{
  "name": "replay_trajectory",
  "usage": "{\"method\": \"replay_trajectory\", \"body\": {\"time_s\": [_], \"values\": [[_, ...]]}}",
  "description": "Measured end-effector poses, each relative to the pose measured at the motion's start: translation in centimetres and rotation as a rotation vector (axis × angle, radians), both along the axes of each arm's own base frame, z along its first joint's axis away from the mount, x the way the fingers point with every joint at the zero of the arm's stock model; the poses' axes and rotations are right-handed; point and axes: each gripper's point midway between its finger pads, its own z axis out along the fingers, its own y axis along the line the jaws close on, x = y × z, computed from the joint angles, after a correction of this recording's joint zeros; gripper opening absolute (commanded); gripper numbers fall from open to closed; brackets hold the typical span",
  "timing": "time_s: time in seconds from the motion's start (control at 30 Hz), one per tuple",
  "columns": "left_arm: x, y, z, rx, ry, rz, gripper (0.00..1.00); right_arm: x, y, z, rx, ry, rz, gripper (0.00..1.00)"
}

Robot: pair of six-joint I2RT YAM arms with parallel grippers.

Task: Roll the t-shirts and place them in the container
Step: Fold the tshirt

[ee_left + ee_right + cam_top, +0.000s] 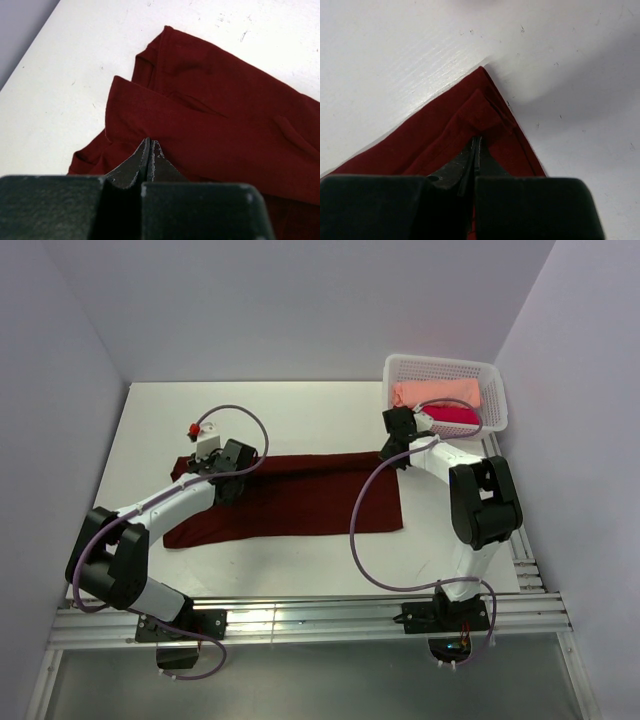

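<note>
Maroon t-shirt (300, 495), soft, light (apt to slump), lies folded lengthwise on the white table (300, 410). Left gripper (149, 142) and right gripper (477, 141) each pinch a far corner, which look like sensible holds.

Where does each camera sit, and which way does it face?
Top external: above and behind the robot, looking down on the table and the maroon t-shirt; both arms show.
Left wrist: on the left arm, looking past the shut left gripper at the shirt's folded end.
Right wrist: on the right arm, looking past the shut right gripper at a shirt corner.
Shared by all: the maroon t-shirt.
</note>
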Motion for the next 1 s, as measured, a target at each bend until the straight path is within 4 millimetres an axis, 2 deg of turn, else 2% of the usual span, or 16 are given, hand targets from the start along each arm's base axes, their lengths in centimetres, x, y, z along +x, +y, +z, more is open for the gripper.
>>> {"method": "replay_trajectory", "body": {"time_s": [0.33, 0.43, 0.47, 0.57, 0.63, 0.8, 1.0], "values": [[0.3, 0.0, 1.0, 0.000, -0.020, 0.018, 0.00, -0.3, 0.1, 1.0, -0.005, -0.019, 0.001, 0.00], [0.2, 0.0, 1.0, -0.007, -0.024, 0.025, 0.00, -1.0, 0.1, 0.2, -0.011, -0.001, 0.004, 0.08], [0.2, 0.0, 0.8, -0.013, -0.027, 0.030, 0.00, -1.3, 0.0, -0.1, -0.013, 0.008, 0.005, 0.17], [-0.4, 0.3, -0.2, -0.013, -0.012, 0.038, 0.00, -2.3, -0.1, -1.2, -0.018, 0.037, 0.003, 0.32], [-1.2, 0.6, -1.2, -0.012, 0.009, 0.042, 0.02, -2.8, -0.1, -1.7, -0.019, 0.050, 0.000, 0.37], [-2.4, 0.6, -2.5, -0.013, 0.040, 0.050, 0.17, -3.2, -0.3, -1.3, -0.017, 0.038, -0.006, 0.40], [-2.9, -1.1, -1.2, -0.049, 0.000, 0.003, 0.22, -2.5, -0.2, 1.1, 0.000, -0.040, -0.017, 0.41]]}}
